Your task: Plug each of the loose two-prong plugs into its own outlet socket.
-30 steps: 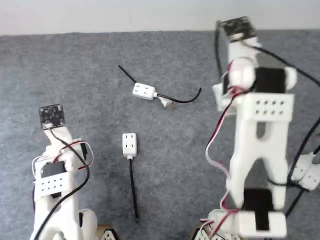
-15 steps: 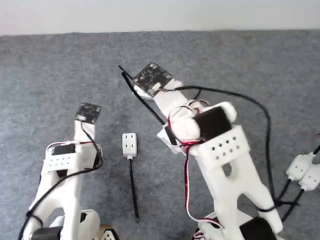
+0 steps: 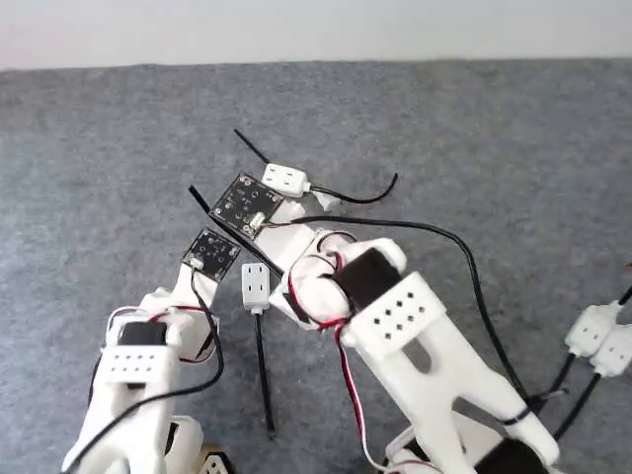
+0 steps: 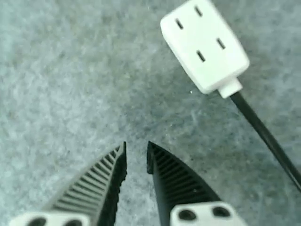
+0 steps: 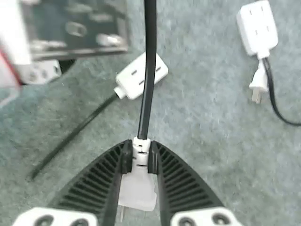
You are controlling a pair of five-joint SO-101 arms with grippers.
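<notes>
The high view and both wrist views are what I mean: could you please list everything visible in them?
carpet: 1, grey, under everything
far outlet block: 1, white with a black cord, far middle of the carpet
near outlet block: 1, white with a black cord, near middle of the carpet
loose plug: 1, white with a black cord, lying beside the far outlet block
held plug: 1, white with a black cord, in the right end effector
left end effector: 1, black fingers, open and empty, close to the near outlet block
right end effector: 1, black fingers, shut on the held plug
</notes>
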